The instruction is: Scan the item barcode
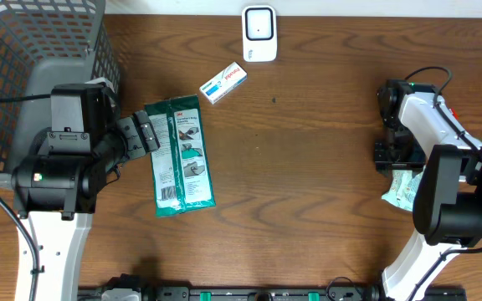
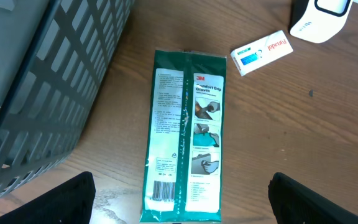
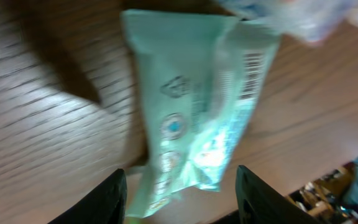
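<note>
Heads up: your right wrist view is badly blurred, and overhead the right arm hides most of the pale green packet [image 3: 191, 124]. Count: one packet, one 3M glove pack [image 2: 185, 137], one Panadol box [image 2: 261, 53], one white scanner [image 1: 259, 33], one grey basket [image 2: 36, 93]. Your right gripper [image 3: 180, 180] points down, fingers loose around the packet on the table's [image 1: 308, 167] right side. Your left gripper [image 2: 180, 186] hovers wide open over the glove pack.

The overhead camera looks straight down on the whole brown wooden table [image 1: 308, 167]. The left wrist view looks down past the left pincer [image 2: 182, 190] at the flat green plastic packet [image 2: 185, 137] ahead, shared with overhead. The right wrist view sits close and blurred.
</note>
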